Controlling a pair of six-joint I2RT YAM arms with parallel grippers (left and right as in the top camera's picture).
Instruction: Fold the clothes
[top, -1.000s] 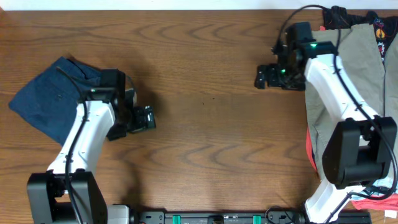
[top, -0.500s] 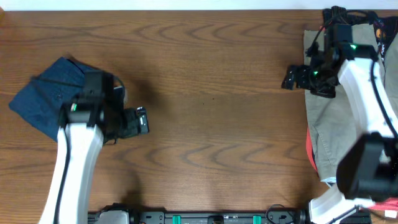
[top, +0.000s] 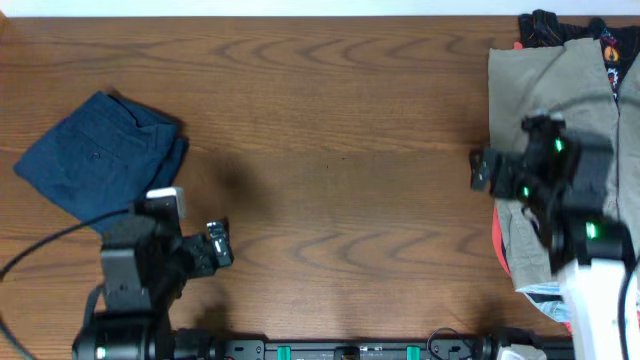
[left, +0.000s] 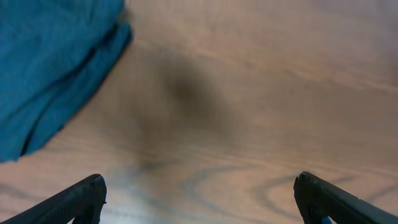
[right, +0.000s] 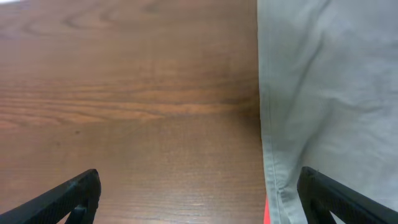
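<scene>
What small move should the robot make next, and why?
Probably lower the right gripper onto the left edge of the beige garment and close on it. The blue shorts look folded at the left, with the left gripper open and clear of them. The right gripper, also open and empty, hovers just beside that edge.

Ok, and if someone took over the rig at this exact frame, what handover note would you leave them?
Left gripper: jaws open, empty, hovering over bare table.
Right gripper: jaws open, empty, at the left edge of the khaki garment.
Navy shorts: at the table's left, lying in folded layers, neither gripper touching them.
Done: the shorts appear folded.
Left: the clothes at the right, still to fold. The khaki garment lies spread, unfolded, at the right.
</scene>
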